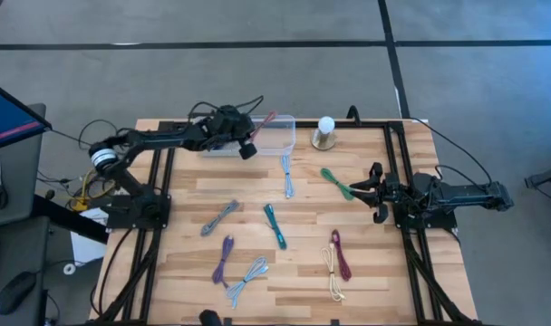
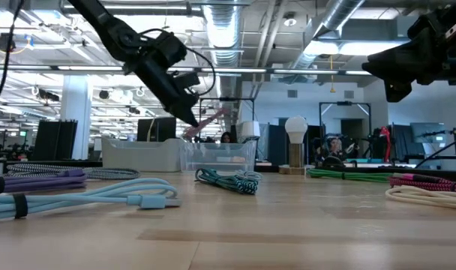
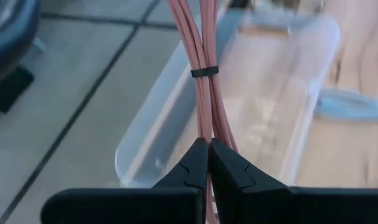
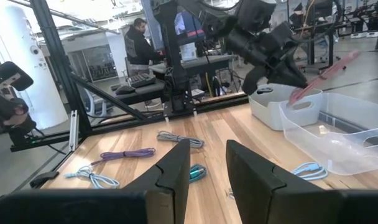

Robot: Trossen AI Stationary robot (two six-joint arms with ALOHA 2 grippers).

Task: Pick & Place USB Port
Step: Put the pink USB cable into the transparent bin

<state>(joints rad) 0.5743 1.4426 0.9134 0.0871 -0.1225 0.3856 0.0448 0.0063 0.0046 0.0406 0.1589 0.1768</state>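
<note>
High view puts my left gripper (image 1: 248,145) at the far edge of the table, poised over the near-left corner of the clear plastic bin (image 1: 277,145), and I can see it clenched on the pink USB cable (image 1: 265,120), which sticks out past the fingers above the bin. On the left wrist view the two dark fingers (image 3: 190,171) are pressed together with the pink strands squeezed between them, a small black tie (image 3: 204,71) binding the bundle farther up, and the bin's open interior directly beyond. The low view shows the cable lifted clear of the bin rim, angled upward. My right gripper (image 1: 373,192) waits at the table's right side, fingers spread apart with nothing between them, just beside the green cable (image 1: 336,184). The remaining cables lie loose on the wooden table (image 1: 384,272): a light blue one (image 1: 287,175) just in front of the bin, a teal one (image 1: 275,225) mid-table, a grey one (image 1: 219,217), a purple one (image 1: 224,260), another pale blue one (image 1: 246,276), and a maroon one (image 1: 340,254) touching a cream one (image 1: 332,273). A small lamp-like object (image 1: 325,132) stands just right of the bin.
</note>
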